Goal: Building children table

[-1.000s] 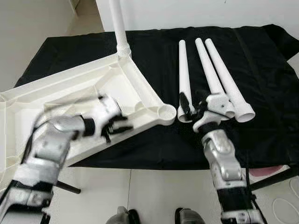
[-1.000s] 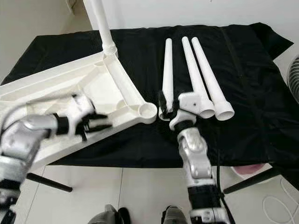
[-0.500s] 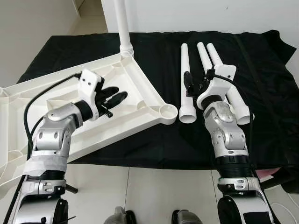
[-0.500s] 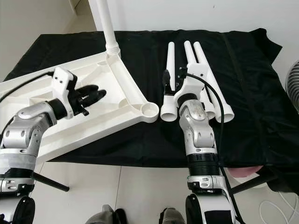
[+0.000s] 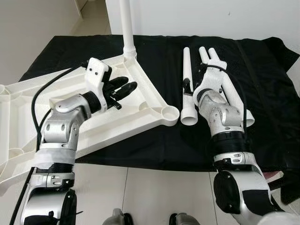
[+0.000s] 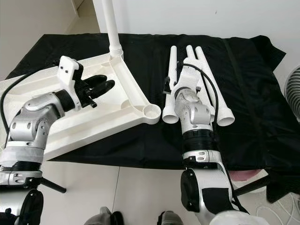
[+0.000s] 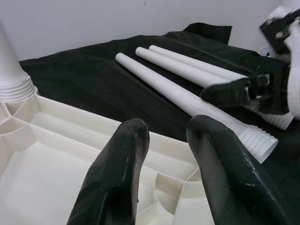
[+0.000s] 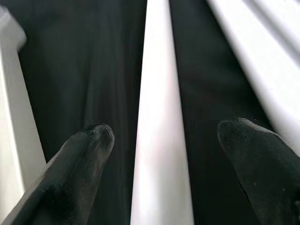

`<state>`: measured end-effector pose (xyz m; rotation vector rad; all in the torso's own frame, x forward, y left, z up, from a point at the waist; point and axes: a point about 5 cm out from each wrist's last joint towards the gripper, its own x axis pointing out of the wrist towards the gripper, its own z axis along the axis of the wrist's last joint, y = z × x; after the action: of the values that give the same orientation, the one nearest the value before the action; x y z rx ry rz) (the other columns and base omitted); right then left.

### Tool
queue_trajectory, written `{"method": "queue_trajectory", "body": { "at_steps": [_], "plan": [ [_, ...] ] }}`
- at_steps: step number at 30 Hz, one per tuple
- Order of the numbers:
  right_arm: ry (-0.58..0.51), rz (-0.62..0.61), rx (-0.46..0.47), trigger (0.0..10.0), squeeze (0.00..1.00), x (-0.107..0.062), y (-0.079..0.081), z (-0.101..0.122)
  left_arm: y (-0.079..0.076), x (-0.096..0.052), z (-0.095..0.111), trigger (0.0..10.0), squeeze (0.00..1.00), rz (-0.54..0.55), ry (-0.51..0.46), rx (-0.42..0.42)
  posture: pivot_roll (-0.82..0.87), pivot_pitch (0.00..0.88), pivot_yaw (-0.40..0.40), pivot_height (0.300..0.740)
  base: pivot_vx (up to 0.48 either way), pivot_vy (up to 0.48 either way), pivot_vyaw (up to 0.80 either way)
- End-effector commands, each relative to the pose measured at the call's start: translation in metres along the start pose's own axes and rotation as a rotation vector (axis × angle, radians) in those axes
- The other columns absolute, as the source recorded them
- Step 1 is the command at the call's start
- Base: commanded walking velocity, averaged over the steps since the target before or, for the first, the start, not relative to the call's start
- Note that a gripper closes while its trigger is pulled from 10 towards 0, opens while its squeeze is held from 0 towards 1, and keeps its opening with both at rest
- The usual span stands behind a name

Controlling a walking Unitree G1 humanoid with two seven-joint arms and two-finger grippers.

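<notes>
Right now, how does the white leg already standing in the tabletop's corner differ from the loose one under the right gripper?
The fitted white plastic leg stands upright in a corner socket of the upturned white tabletop; the loose white leg lies flat on the black cloth, between the right gripper's open fingers. Both are tapered white tubes.

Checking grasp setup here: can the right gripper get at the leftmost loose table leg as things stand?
Probably yes. The right gripper is open with its fingers straddling the leftmost loose table leg, nothing between them; the neighbouring legs lie apart on the black cloth.
</notes>
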<state>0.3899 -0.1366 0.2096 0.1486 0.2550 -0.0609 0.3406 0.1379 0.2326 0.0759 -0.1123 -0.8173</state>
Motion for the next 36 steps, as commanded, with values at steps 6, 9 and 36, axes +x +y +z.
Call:
{"method": "queue_trajectory", "body": {
  "at_steps": [6, 9, 36],
  "plan": [
    [0.183, -0.055, -0.029, 10.0, 0.00, 0.009, 0.004, -0.015, 0.005, 0.008, 0.005, 10.0, 0.00, 0.174, -0.020, -0.013, -0.14, 0.076, 0.013, 0.740, 0.000, 0.000, 0.00],
    [0.267, -0.047, -0.021, 10.0, 0.00, 0.011, 0.006, -0.024, 0.002, 0.011, 0.001, 10.0, 0.00, 0.195, -0.020, -0.018, -0.14, 0.084, 0.005, 0.740, 0.000, 0.000, 0.00],
    [0.479, 0.056, 0.054, 0.0, 0.00, 0.018, 0.000, -0.031, -0.008, 0.026, 0.015, 10.0, 0.00, 0.231, -0.066, -0.036, -0.12, 0.111, 0.043, 0.740, 0.000, 0.000, 0.00]
  ]
}}
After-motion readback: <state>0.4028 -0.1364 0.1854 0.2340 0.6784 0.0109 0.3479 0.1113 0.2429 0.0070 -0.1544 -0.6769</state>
